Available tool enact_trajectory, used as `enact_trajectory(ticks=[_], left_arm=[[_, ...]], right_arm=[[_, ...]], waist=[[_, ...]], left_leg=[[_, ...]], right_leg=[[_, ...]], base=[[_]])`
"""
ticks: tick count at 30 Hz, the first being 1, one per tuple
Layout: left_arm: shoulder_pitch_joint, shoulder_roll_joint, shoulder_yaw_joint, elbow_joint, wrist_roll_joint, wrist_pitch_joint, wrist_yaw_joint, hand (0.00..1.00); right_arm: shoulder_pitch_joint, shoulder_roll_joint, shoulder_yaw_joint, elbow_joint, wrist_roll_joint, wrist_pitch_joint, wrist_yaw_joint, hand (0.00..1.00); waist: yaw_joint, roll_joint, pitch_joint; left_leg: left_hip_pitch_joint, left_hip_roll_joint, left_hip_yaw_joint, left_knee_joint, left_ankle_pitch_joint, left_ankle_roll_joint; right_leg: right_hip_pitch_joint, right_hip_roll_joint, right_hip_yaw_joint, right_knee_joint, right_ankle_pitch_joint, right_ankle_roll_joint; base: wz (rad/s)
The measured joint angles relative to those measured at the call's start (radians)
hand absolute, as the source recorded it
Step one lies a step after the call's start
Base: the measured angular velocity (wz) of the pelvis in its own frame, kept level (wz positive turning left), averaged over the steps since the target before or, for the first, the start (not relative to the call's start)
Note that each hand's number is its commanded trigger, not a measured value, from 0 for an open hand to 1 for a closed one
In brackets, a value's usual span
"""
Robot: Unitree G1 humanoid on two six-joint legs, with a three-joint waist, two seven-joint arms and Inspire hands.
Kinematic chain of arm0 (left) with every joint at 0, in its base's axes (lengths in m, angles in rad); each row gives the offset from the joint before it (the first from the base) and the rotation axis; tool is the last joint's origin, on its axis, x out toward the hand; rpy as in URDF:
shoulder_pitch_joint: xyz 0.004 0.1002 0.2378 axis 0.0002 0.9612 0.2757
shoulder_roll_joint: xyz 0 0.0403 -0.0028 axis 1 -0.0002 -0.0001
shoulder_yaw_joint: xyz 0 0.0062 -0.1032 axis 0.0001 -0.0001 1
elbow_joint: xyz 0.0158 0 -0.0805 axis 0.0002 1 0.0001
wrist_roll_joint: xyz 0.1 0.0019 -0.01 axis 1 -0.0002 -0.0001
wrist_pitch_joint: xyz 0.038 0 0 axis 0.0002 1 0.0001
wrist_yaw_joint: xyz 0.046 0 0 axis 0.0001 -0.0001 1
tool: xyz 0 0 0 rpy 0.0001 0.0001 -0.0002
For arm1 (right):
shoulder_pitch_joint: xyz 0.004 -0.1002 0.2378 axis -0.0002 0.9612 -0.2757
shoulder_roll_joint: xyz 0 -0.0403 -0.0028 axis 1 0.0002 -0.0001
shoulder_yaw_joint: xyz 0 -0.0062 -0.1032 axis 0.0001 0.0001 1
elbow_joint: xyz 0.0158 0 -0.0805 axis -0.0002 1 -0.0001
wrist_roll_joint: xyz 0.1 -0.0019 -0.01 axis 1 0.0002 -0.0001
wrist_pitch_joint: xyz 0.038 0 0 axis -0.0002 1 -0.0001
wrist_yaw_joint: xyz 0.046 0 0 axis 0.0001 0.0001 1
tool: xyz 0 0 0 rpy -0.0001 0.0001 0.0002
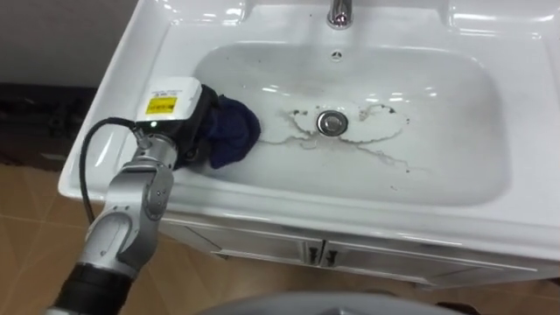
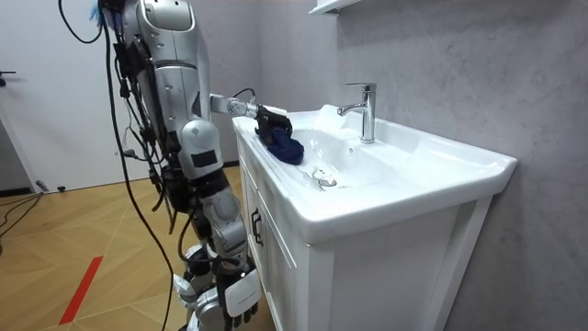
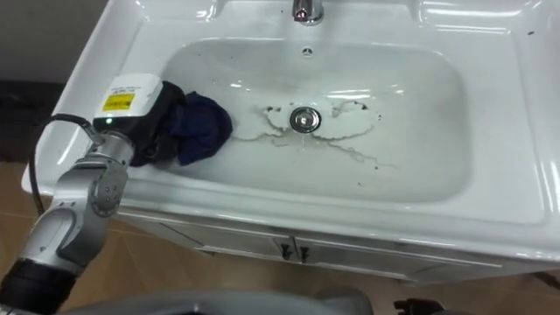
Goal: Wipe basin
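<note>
Nearest the robot is the white cabinet (image 1: 262, 249) that carries the counter, its two doors meeting at a pair of small dark handles (image 1: 320, 255), with wooden floor (image 1: 26, 245) to the left of it. In the room view the robot stands upright at the cabinet's front corner, facing the counter, with its left arm stretched out level over the edge.

Above the doors runs the broad front rim of the basin (image 1: 350, 214), white and glossy. The left arm crosses this rim near its left end and reaches down into the bowl. The left hand (image 1: 199, 124) lies on the bowl's left slope, back upward, closed on a dark blue cloth (image 1: 234, 131). The cloth is bunched in a lump just beyond and to the right of the hand, touching the slope. The hand is clamped on the cloth.

Further right, apart from the cloth, the round metal drain (image 1: 331, 122) sits at the bottom of the bowl. Thin dark streaks of dirt (image 1: 376, 153) ring it and trail off to the right. Beyond the drain a small overflow hole (image 1: 336, 55) shows in the back wall of the bowl. The chrome tap (image 1: 339, 12) stands on the far ledge, in line with the drain. Behind it rises a grey wall (image 2: 459, 64).
</note>
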Motion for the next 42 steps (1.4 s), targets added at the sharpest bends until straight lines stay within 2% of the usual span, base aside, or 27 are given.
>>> enact_trajectory(ticks=[5, 14, 18, 22, 28, 31, 35, 37, 39, 42], left_arm=[[-0.005, 0.000, -0.005, 0.009, 0.006, -0.001, -0.040, 1.00], [-0.018, -0.002, -0.023, 0.009, 0.043, 0.003, -0.094, 1.00], [-0.025, -0.014, -0.049, 0.008, 0.043, 0.020, -0.111, 1.00], [-0.040, -0.015, -0.081, 0.007, 0.042, 0.033, -0.132, 1.00], [-0.100, -0.015, -0.126, 0.044, 0.041, 0.056, -0.189, 1.00], [-0.116, -0.017, -0.133, 0.074, 0.036, 0.060, -0.205, 1.00], [-0.156, -0.018, -0.144, 0.123, 0.023, 0.066, -0.217, 1.00], [-0.191, -0.034, -0.142, 0.178, 0.012, 0.066, -0.214, 1.00], [-0.258, -0.062, -0.140, 0.278, 0.011, 0.064, -0.200, 1.00], [-0.324, -0.079, -0.139, 0.369, -0.010, 0.060, -0.168, 1.00]], right_arm=[[-0.005, 0.000, -0.002, 0.005, 0.000, -0.004, -0.009, 0.00], [-0.009, 0.001, 0.000, 0.016, 0.007, -0.004, -0.032, 0.00], [-0.009, 0.003, 0.000, 0.022, 0.012, -0.003, -0.041, 0.00], [-0.003, 0.009, 0.000, 0.031, 0.046, -0.001, -0.053, 0.00], [-0.007, 0.007, -0.001, 0.040, 0.082, 0.005, -0.053, 0.00], [-0.008, 0.001, -0.004, 0.039, 0.082, 0.005, -0.037, 0.00], [-0.011, -0.008, -0.011, 0.031, 0.088, 0.009, -0.024, 0.00], [-0.012, -0.010, -0.027, 0.029, 0.090, 0.015, -0.024, 0.00], [-0.022, -0.011, -0.043, 0.038, 0.119, 0.019, -0.025, 0.00], [-0.032, -0.012, -0.052, 0.040, 0.137, 0.019, -0.025, 0.00]], waist=[[-0.024, 0.004, 0.0076], [-0.029, 0.013, 0.0067], [-0.031, 0.013, 0.0065], [-0.037, 0.014, 0.0055], [-0.072, 0.018, 0.0037], [-0.096, 0.032, -0.0041], [-0.115, 0.057, 0.0000], [-0.118, 0.062, 0.0017], [-0.119, 0.061, 0.0023], [-0.125, 0.061, 0.0025]], left_leg=[[-0.001, 0.000, 0.000, -0.004, 0.000, 0.000], [0.015, -0.001, 0.011, -0.016, 0.000, 0.001], [0.017, -0.001, 0.022, -0.017, 0.000, 0.001], [0.014, 0.000, 0.023, -0.017, 0.000, 0.001], [0.005, -0.001, 0.024, -0.016, 0.000, 0.001], [-0.002, -0.001, 0.026, -0.014, 0.000, 0.001], [-0.010, 0.002, 0.044, -0.015, 0.000, 0.001], [-0.012, 0.005, 0.052, -0.017, 0.000, 0.001], [-0.020, 0.005, 0.071, -0.016, 0.001, 0.001], [-0.040, 0.004, 0.097, -0.015, 0.002, 0.004]], right_leg=[[0.000, 0.002, 0.004, 0.000, 0.000, -0.001], [-0.003, 0.002, 0.026, -0.003, 0.000, 0.001], [-0.004, 0.001, 0.029, -0.004, -0.001, 0.001], [-0.002, 0.000, 0.027, -0.004, -0.001, 0.001], [-0.003, 0.000, 0.027, -0.006, -0.001, 0.002], [-0.021, 0.000, 0.030, -0.005, -0.002, 0.003], [-0.044, 0.000, 0.046, 0.007, -0.002, 0.002], [-0.057, -0.004, 0.056, 0.027, -0.007, 0.002], [-0.091, -0.004, 0.072, 0.060, -0.018, 0.001], [-0.136, -0.005, 0.090, 0.095, -0.026, -0.001]], base=[[0.00], [-0.05], [-0.05], [0.00], [0.03], [-0.02], [-0.12], [-0.16], [-0.20], [-0.27]])
